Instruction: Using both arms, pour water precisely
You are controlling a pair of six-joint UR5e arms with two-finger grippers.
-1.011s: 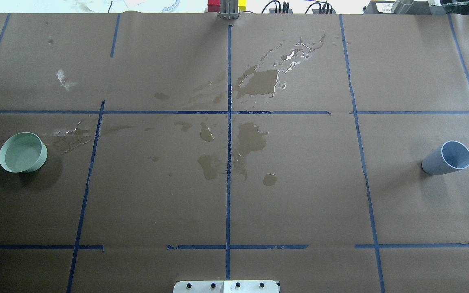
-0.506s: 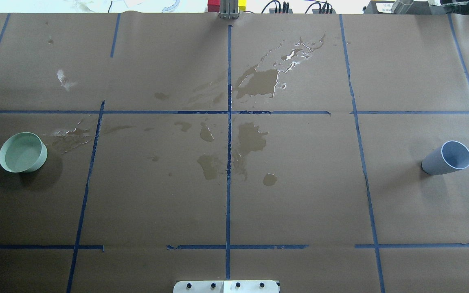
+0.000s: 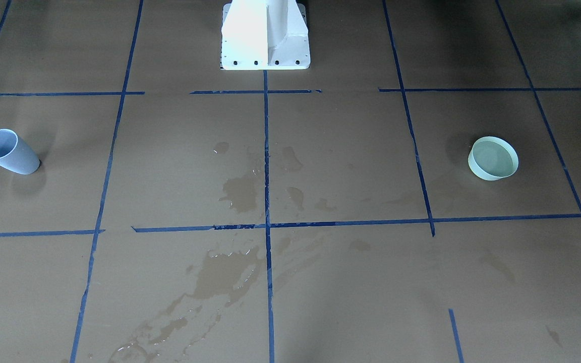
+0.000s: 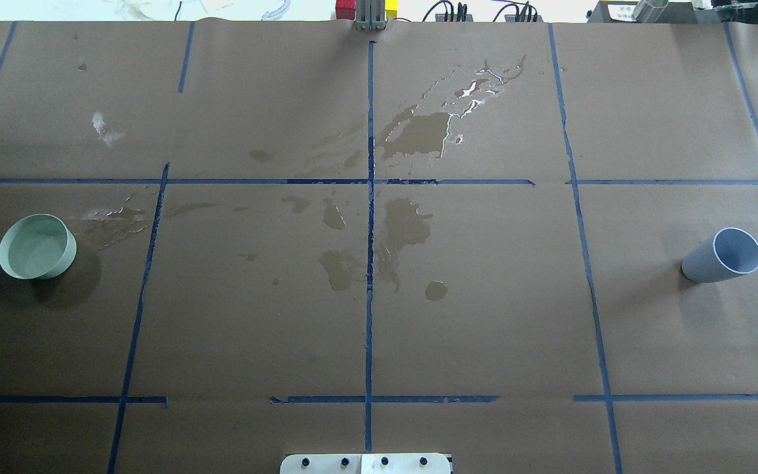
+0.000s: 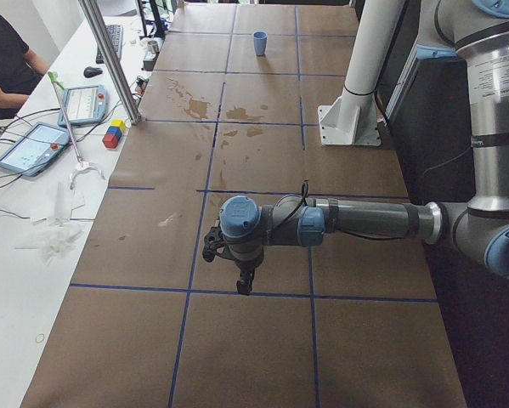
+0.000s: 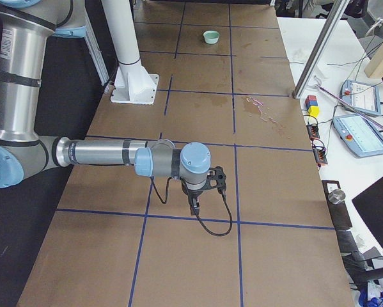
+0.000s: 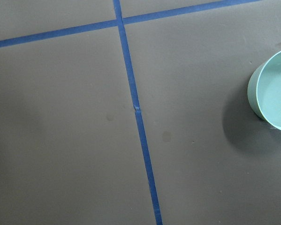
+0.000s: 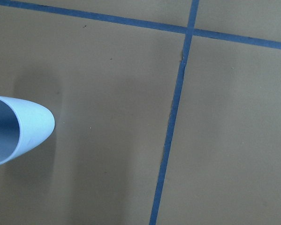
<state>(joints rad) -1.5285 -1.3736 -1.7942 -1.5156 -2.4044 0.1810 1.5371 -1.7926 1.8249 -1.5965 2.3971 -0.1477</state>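
A pale green bowl (image 4: 37,247) stands at the table's left; it also shows in the front view (image 3: 492,158) and at the right edge of the left wrist view (image 7: 271,93). Faint glints inside it suggest clear water (image 7: 277,96). A blue-grey cup (image 4: 724,257) stands at the right, also in the front view (image 3: 7,151) and the right wrist view (image 8: 18,129). My left gripper (image 5: 244,280) hangs above the table near the bowl. My right gripper (image 6: 194,203) hangs near the cup. Both show only in the side views, so I cannot tell whether they are open.
Blue tape lines grid the brown paper. Darker wet stains (image 4: 412,135) spread around the middle and far centre. The white pedestal (image 3: 265,35) stands at the robot's edge. A metal post (image 5: 110,59), coloured blocks (image 5: 114,134) and tablets (image 5: 33,144) line the operators' side.
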